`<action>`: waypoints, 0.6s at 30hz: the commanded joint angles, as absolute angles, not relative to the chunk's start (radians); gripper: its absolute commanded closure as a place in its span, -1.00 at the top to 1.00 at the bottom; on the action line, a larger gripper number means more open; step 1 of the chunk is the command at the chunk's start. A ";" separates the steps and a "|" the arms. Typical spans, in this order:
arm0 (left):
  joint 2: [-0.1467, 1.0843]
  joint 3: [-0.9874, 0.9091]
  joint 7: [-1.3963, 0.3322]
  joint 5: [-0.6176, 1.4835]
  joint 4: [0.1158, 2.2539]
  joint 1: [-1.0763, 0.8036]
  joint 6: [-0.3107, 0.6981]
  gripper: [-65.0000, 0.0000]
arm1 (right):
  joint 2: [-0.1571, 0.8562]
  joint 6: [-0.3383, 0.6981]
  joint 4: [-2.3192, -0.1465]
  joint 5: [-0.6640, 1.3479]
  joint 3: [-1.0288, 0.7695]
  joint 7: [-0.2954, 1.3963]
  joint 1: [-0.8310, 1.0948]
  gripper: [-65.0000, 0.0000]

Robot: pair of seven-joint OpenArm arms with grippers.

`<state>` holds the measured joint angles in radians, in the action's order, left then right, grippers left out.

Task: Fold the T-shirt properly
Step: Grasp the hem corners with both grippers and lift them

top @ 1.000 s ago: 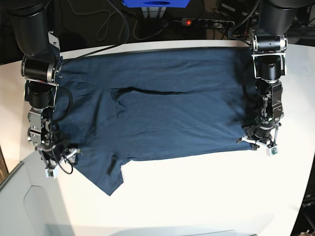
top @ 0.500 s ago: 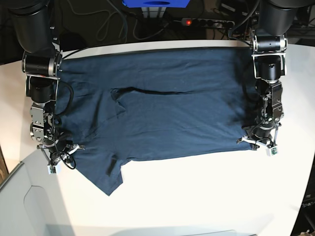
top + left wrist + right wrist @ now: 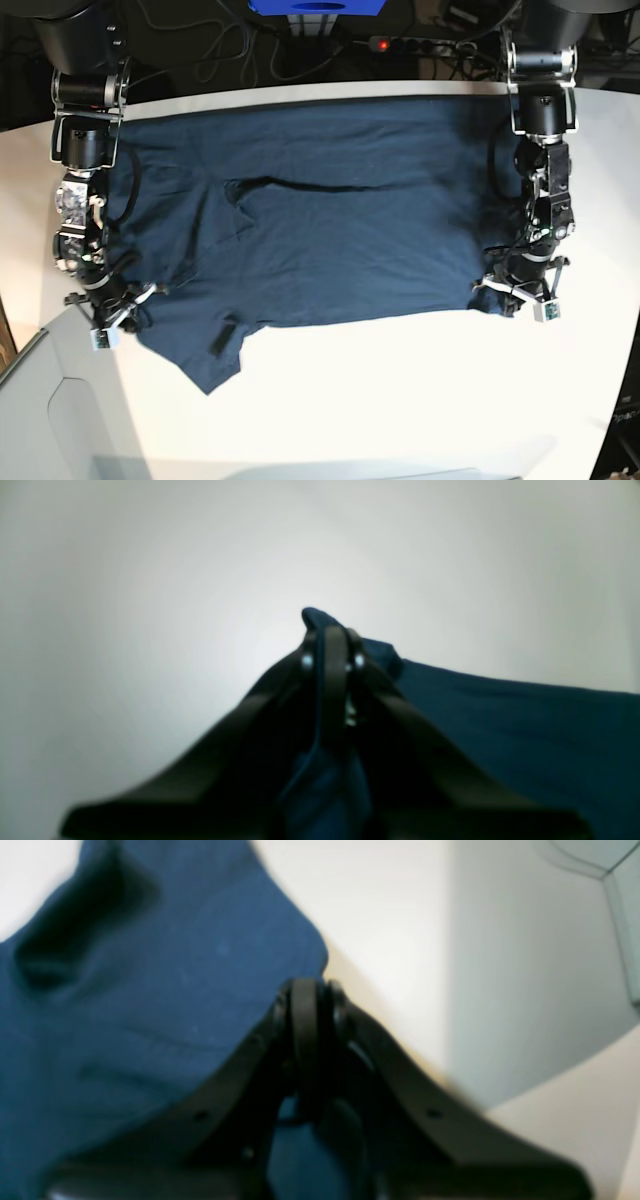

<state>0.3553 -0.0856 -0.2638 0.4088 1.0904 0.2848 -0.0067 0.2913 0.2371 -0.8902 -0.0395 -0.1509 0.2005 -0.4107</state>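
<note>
In the left wrist view, the left gripper (image 3: 330,640) is clenched on a bunched edge of the T-shirt (image 3: 500,730); we judge the cloth soft and light. In the right wrist view, the right gripper (image 3: 307,995) is clamped at the cloth's edge. In the base view, the T-shirt lies spread on the white table (image 3: 400,400); we advise gripping corners or hems.

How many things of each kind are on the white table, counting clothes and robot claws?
T-shirt, dark navy: 1
Claws: 2, the left claw and the right claw, each shut on the T-shirt
Total: 3
</note>
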 commanded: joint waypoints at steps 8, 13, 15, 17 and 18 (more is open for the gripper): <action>0.361 -0.220 -0.246 0.414 1.313 0.137 -0.004 -1.00 | 0.320 0.278 -0.986 -0.035 -0.297 0.222 -0.358 -1.00; 0.344 -0.228 -0.246 0.414 1.417 0.035 -0.004 -1.00 | 0.320 0.280 -1.081 -0.035 -0.303 0.226 -0.286 -1.00; 0.340 -0.228 -0.246 0.414 1.457 0.002 -0.004 -1.00 | 0.318 0.280 -1.112 -0.035 -0.303 0.226 -0.259 -1.00; 0.320 -0.228 -0.246 0.414 1.492 -0.022 -0.004 -1.00 | 0.317 0.280 -1.136 -0.035 -0.305 0.226 -0.231 -1.00; 0.315 -0.228 -0.246 0.414 1.512 -0.035 -0.004 -1.00 | 0.317 0.280 -1.152 -0.035 -0.305 0.226 -0.219 -1.00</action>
<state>0.3050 -0.2249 -0.2760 0.4072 1.4895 -0.0494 -0.0109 0.2989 0.2722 -1.1301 -0.0475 -0.3000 0.2592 -0.1932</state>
